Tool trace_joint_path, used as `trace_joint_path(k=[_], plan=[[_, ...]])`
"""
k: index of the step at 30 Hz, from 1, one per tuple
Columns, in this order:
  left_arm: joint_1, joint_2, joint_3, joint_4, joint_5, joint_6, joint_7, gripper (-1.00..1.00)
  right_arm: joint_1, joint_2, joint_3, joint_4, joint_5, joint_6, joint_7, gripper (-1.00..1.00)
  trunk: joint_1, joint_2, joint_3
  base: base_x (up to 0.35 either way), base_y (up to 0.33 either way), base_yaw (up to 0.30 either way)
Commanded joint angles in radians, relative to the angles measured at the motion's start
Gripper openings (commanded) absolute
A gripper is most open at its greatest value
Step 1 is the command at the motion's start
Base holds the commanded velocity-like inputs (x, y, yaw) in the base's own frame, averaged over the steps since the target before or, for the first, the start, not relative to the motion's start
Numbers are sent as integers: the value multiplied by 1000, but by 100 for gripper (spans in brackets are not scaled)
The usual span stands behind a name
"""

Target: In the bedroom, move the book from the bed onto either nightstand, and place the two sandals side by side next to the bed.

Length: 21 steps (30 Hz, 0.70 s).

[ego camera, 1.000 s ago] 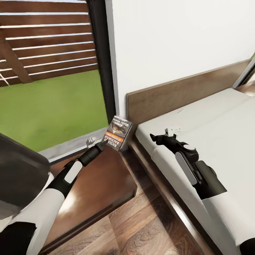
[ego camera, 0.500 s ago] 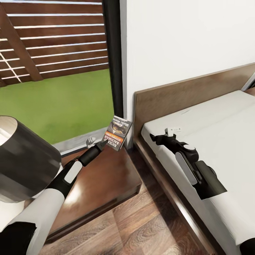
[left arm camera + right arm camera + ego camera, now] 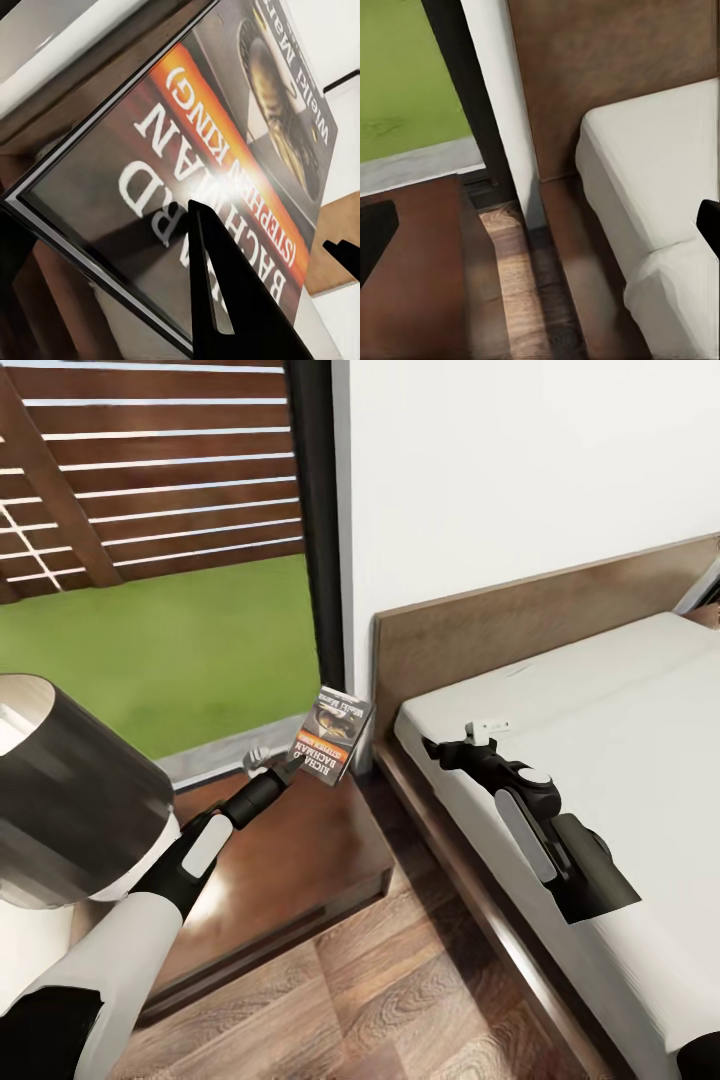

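- Dark-brown nightstand and bed sit slightly further left in the head view than half a second ago, a shift of the whole picture (camera, not furniture).
- Arms and book unchanged in place within that view.
- Left arm stretched forward and up over the nightstand, left end effector clamped on the lower edge of the book, held aloft and tilted above the far part of the nightstand top, clear of it.
- Cover facing the head camera: orange band, white lettering, picture above (one black finger across the cover in the left wrist view).
- Right arm reaching over the near edge of the off-white mattress, right end effector hovering empty; fingers apart, seen as dark tips at opposite edges of the right wrist view.
- Wood-plank floor between nightstand and bed frame.
- Grey cylindrical lampshade at the left, beside the left arm.
- Window behind, showing grass and slatted fence.
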Motion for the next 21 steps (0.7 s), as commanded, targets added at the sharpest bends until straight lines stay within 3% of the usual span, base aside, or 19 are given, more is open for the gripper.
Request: trace_joint_path(k=[1, 10, 21], plan=[[-1, 1, -3, 0, 11, 9, -1, -100, -1, -1, 2, -1, -6, 4, -4, 100, 0, 0, -1, -140, -104, 0], [-1, 1, -3, 0, 11, 9, -1, -100, -1, -1, 2, -1, -6, 4, -4, 100, 0, 0, -1, -139, -113, 11], [-1, 1, -3, 0, 11, 9, -1, -100, -1, -1, 2, -1, -6, 4, -5, 100, 0, 0, -1, -42, -29, 232]])
